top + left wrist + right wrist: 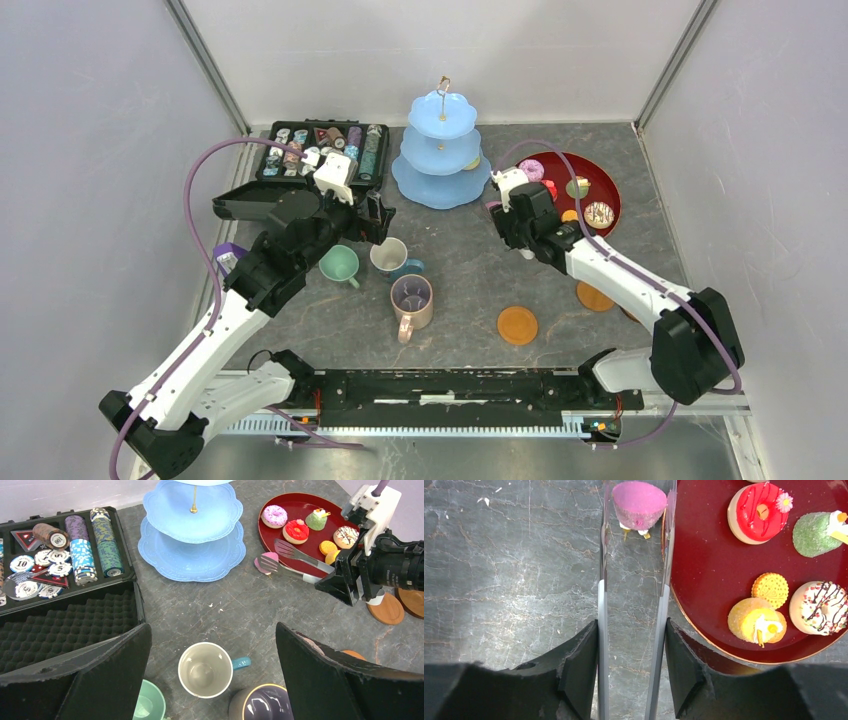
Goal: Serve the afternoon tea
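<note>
3 mugs stand close together on the grey table (470,270), near the left arm: a mint green mug (338,264), a white-and-blue mug (389,256) and a tall pink-purple mug (411,300). The left gripper (211,635) hovers above the white-and-blue mug with its jaws wide apart, and it holds nothing. Beside it lies the open black case (75,625) with poker chips (80,550) in rows. The pale-blue 3-tier stand (420,190) is at the back of the table, between the case and the red tray (704,580).

The right gripper (631,647) is clamped on the metal tongs (602,605); 1 finger presses each arm from outside. Between the tips of the tongs sits a pink pastry (639,502), just beside the rim of the tray and over the bare table. I cannot tell if it touches the table.

On the tray lie a red-glazed doughnut (756,512), a green cone pastry (816,527), a yellow biscuit (770,590), a yellow pastry (754,620), a white sprinkled doughnut (819,607) and a pink-glazed doughnut (274,516).

3 round brown coasters (517,325) lie near the right arm, 1 partly under it.
</note>
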{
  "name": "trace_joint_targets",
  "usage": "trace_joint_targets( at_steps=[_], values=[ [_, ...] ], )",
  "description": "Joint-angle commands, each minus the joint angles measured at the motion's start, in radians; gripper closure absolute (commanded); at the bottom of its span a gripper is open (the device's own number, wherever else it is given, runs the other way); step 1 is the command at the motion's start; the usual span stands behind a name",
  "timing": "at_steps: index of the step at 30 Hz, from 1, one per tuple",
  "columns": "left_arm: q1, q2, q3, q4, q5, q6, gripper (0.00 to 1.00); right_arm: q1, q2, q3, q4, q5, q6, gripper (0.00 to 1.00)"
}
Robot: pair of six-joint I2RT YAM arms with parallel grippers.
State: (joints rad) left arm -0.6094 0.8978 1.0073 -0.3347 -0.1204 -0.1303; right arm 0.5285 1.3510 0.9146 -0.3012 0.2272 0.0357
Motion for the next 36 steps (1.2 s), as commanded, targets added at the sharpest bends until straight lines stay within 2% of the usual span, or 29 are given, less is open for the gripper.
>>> trace_joint_targets(
  at_steps=[1, 8, 20, 23, 27, 29, 36],
  values=[
    [-0.005, -0.001, 0.006, 0.038, 0.008, -0.003, 0.01, 0.001, -0.028, -0.017, 0.043, 0.012, -0.012, 0.45],
    [-0.005, 0.002, 0.007, 0.037, 0.008, -0.003, 0.01, 0.001, -0.016, -0.031, 0.074, 0.011, -0.015, 0.43],
    [-0.004, 0.005, 0.007, 0.037, 0.005, -0.002, 0.01, 0.004, 0.049, 0.004, 0.099, 0.040, -0.013, 0.45],
    [-0.005, 0.004, 0.007, 0.037, 0.005, -0.002, 0.01, 0.007, 0.052, 0.011, 0.099, 0.057, -0.011, 0.50],
    [-0.004, 0.005, 0.005, 0.037, 0.004, -0.002, 0.01, 0.012, 0.038, 0.018, 0.099, 0.074, -0.010, 0.66],
    [-0.004, 0.005, 0.005, 0.037, 0.004, -0.002, 0.01, 0.015, 0.017, 0.015, 0.109, 0.073, -0.010, 0.71],
    [-0.004, 0.007, 0.007, 0.037, 0.007, -0.002, 0.01, 0.018, -0.029, 0.032, 0.094, 0.073, -0.007, 0.78]
  ],
)
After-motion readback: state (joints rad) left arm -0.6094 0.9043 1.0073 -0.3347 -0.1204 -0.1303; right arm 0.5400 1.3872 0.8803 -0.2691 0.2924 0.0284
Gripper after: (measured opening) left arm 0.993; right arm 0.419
